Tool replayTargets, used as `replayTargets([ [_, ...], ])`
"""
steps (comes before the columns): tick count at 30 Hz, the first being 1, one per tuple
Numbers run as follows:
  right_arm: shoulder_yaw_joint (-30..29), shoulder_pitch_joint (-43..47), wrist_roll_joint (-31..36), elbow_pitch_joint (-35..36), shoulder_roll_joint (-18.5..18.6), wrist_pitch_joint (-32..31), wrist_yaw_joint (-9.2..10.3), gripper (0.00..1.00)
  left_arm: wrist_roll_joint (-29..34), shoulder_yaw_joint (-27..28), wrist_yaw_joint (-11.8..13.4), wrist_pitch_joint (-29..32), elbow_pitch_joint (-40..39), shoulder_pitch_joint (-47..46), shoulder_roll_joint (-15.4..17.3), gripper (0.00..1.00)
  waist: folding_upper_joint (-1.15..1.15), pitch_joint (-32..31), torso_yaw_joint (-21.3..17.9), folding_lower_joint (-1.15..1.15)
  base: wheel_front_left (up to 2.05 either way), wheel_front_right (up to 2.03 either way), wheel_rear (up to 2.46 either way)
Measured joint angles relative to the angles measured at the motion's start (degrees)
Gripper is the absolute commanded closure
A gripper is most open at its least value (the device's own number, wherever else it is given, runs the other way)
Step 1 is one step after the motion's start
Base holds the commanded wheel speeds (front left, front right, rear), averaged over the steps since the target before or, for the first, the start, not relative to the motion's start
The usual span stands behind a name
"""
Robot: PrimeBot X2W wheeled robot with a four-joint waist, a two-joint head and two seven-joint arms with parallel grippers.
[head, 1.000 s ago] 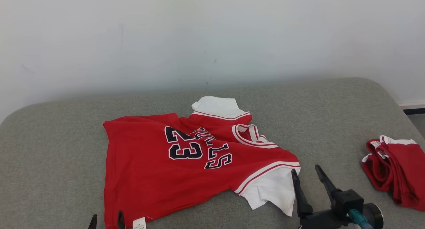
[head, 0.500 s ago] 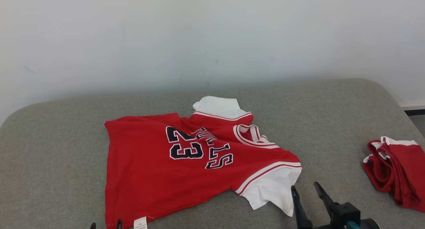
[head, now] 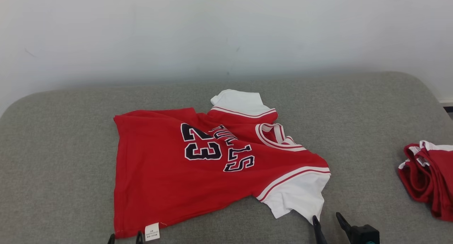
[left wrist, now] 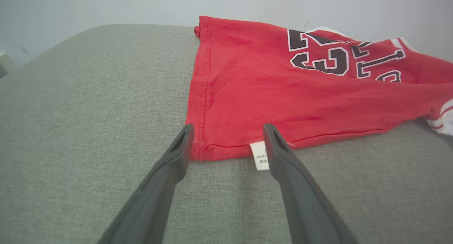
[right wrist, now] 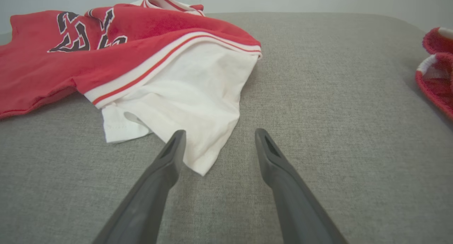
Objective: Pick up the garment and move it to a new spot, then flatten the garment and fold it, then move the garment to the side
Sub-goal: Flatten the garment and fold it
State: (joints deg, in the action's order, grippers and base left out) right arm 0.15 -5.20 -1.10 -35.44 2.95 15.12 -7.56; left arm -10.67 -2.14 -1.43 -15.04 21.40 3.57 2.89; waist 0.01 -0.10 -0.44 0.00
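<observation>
Closing now on what lies between the jaws is your main risk. The left gripper (left wrist: 228,131) has its jaws apart, straddling the near hem corner (left wrist: 198,152) of the red jersey (head: 177,180), with the white care label (left wrist: 260,155) right against one finger. Pinch there and you may catch just the label or a single layer, so the cloth slides out as you lift.

The right gripper (right wrist: 219,132) also has its jaws apart and holds nothing. It sits at the drooping tip of the near white sleeve (right wrist: 184,95), which lies under one finger while the other stands over bare bench (head: 53,166). A grip that shallow would likely hold a thin edge, and the jersey would hang lopsided or twist. Keep your carry away from the second red garment (head: 428,173), bunched at the bench's right edge, well apart from the jersey; dragging toward it could tangle the two.

The jersey lies in the middle of the grey bench, front up, its "23" and lettering turned sideways to you. Its body is fairly flat toward the hem. Around the striped collar (head: 272,138) it is rumpled and twisted, and the far white sleeve (head: 239,100) pokes out behind.
</observation>
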Motion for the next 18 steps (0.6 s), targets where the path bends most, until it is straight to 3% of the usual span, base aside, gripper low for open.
replayTargets([
  [14, 0.02, -4.55, -0.86, -11.33, 0.01, 0.15, 0.0, 0.0, -0.25, -0.69, -0.1, 0.0, 0.99, -0.96, 0.02, 0.0, 0.0, 1.46, 1.87, 0.0, 0.0, 0.0, 0.0],
  [18, -0.26, -5.47, -0.9, -12.17, 0.0, 0.27, 0.0, 0.06, -0.09, -0.69, -0.15, 0.0, 0.91, -1.27, 0.02, 0.0, -0.01, 1.86, 1.98, 0.0, 0.0, 0.0, 0.0],
])
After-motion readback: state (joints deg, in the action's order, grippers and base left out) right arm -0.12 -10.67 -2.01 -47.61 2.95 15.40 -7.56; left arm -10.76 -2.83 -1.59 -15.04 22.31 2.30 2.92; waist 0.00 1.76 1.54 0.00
